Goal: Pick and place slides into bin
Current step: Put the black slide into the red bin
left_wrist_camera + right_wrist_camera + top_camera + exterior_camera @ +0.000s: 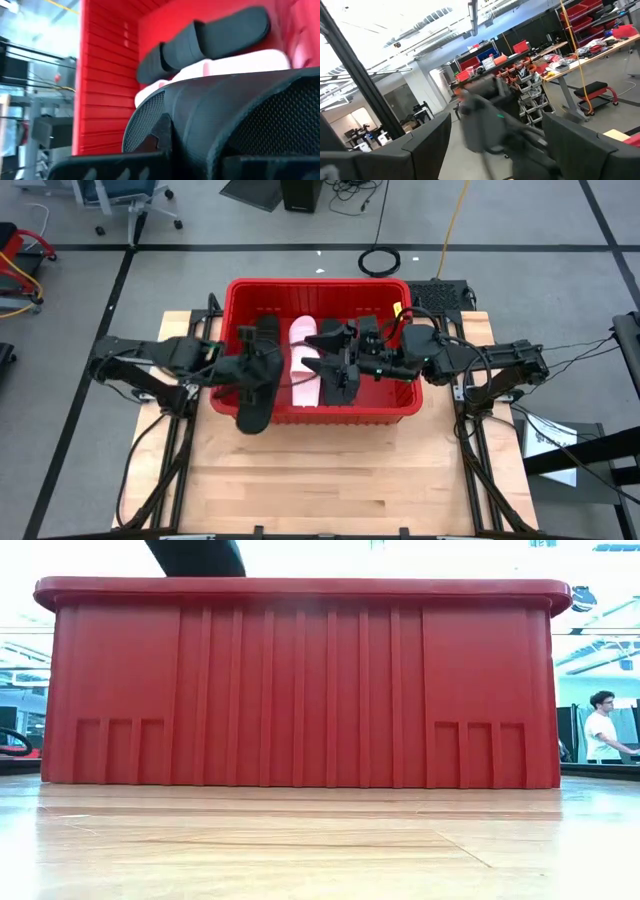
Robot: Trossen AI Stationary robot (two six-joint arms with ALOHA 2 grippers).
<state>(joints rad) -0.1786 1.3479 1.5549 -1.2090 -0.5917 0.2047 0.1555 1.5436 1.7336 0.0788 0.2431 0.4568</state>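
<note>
The red bin [318,412] stands at the table's far middle. Inside it lie a pale pink slide [303,365] and a black slide [210,40], which rests just right of the pale one [235,62]. My left gripper [236,368] reaches in from the left and is shut on another black slide [256,380], held above the bin's near left rim. My right gripper [345,363] hovers open over the bin's right half, pointing left and slightly up, with nothing between its fingers [427,137]. My left gripper holds the black slide about its middle [248,370], coming from the table's left, across its length. The slide is lifted clear; its far end [264,332] is over the bin and its near end [250,420] juts out past the bin's near wall. The slide's own strap [225,110] hides the fingers' exact place.
The bin's tall near wall [300,690] fills the low view, with a dark shape [195,555] above its rim. Bare wood tabletop [320,480] lies near of the bin. A person [603,730] sits in the room beyond the table.
</note>
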